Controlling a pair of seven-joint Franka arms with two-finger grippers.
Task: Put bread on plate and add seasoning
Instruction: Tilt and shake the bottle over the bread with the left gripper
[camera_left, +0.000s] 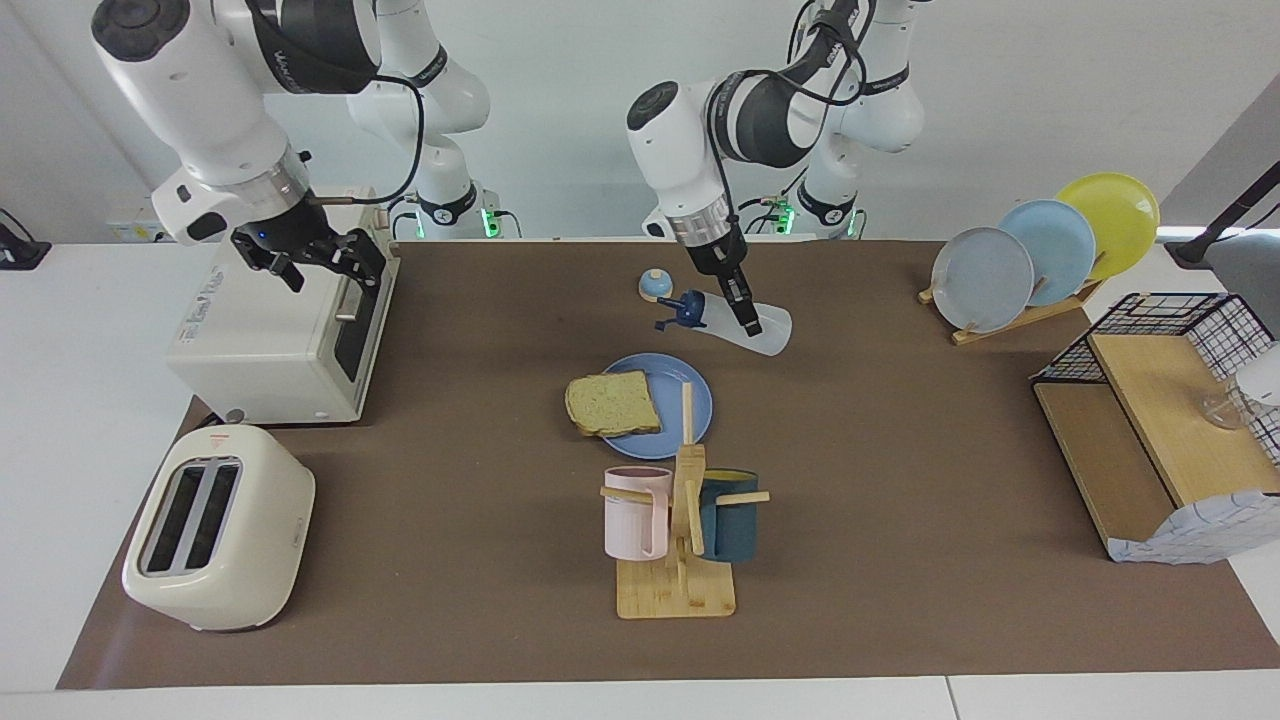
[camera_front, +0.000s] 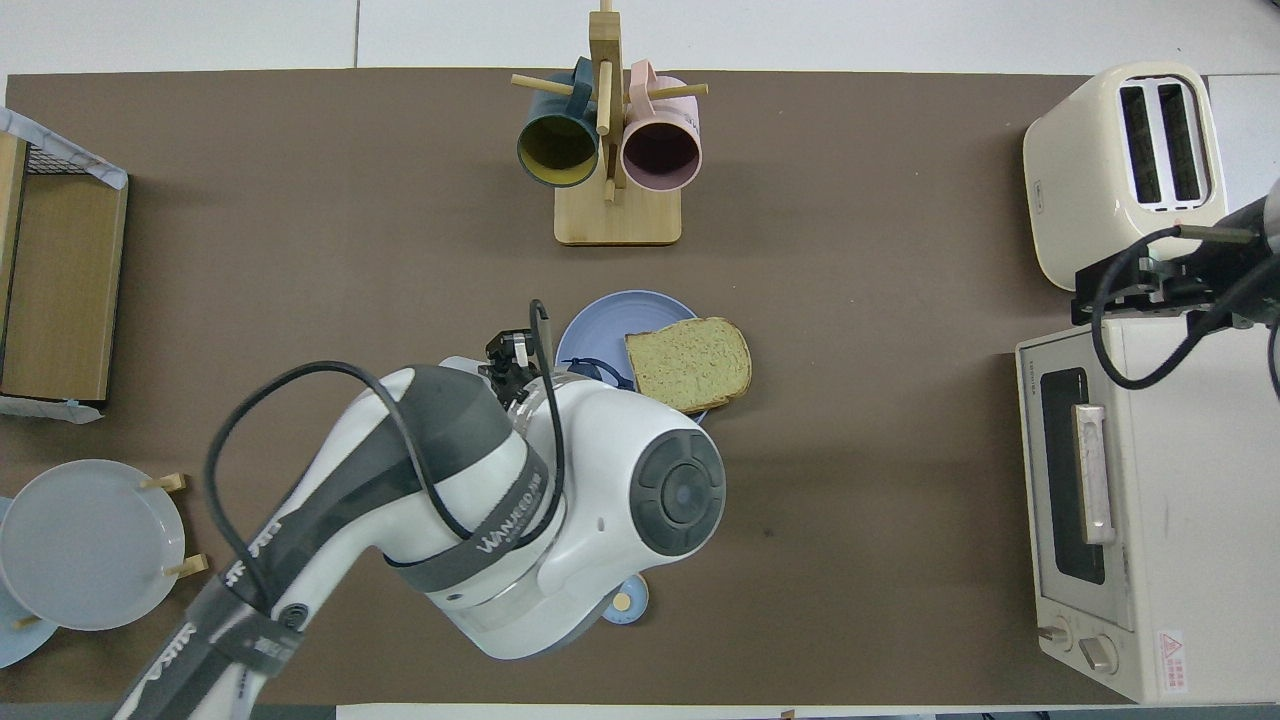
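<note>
The bread (camera_left: 612, 403) (camera_front: 688, 362) lies on the blue plate (camera_left: 692, 398) (camera_front: 590, 325), overhanging the rim toward the right arm's end. My left gripper (camera_left: 745, 312) is shut on the seasoning (camera_left: 770, 336), a white bottle held tilted in the air. Its dark blue cap (camera_left: 688, 308) points sideways toward the plate, over the plate's edge that faces the robots. In the overhead view the left arm hides most of the bottle. My right gripper (camera_left: 335, 275) (camera_front: 1100, 295) hangs open and holds nothing above the toaster oven (camera_left: 270, 320).
A small blue-topped bell (camera_left: 655, 286) sits nearer to the robots than the plate. The mug rack (camera_left: 680, 540) with two mugs stands farther out. A cream toaster (camera_left: 215, 525) is beside the oven. A plate rack (camera_left: 1040, 250) and wire shelf (camera_left: 1160, 420) stand at the left arm's end.
</note>
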